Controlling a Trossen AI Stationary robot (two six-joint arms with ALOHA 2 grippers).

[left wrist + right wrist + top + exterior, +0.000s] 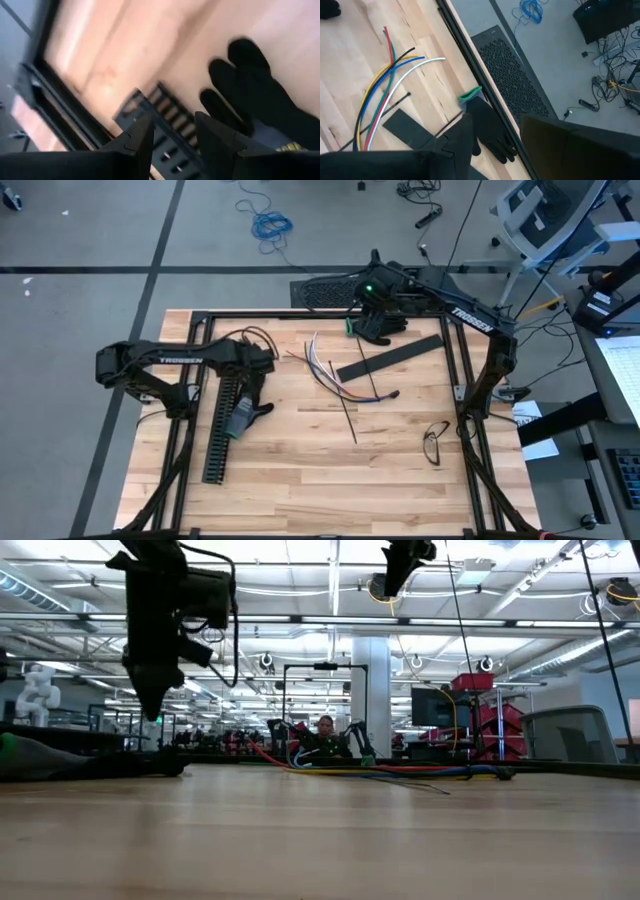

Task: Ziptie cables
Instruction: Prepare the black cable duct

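Note:
The cables (325, 365) are a loose fan of white, red, blue, green, yellow and dark wires (385, 85) lying flat on the wooden table, right of its middle. My left gripper (250, 380) hangs open above the far end of a black slotted channel (172, 115), next to a dark glove (250, 90). Nothing sits between its fingers. My right gripper (378, 315) is open and high over the table's far edge. Below it lies a black glove with a green cuff (490, 130). In the low view it shows at the top (405, 560).
A flat black strip (390, 358) and a thin black tie (350, 410) lie beside the cables. A pair of glasses (435, 442) rests near the right side. The slotted channel (222, 430) runs toward the near edge on the left. A black frame (260, 314) borders the table.

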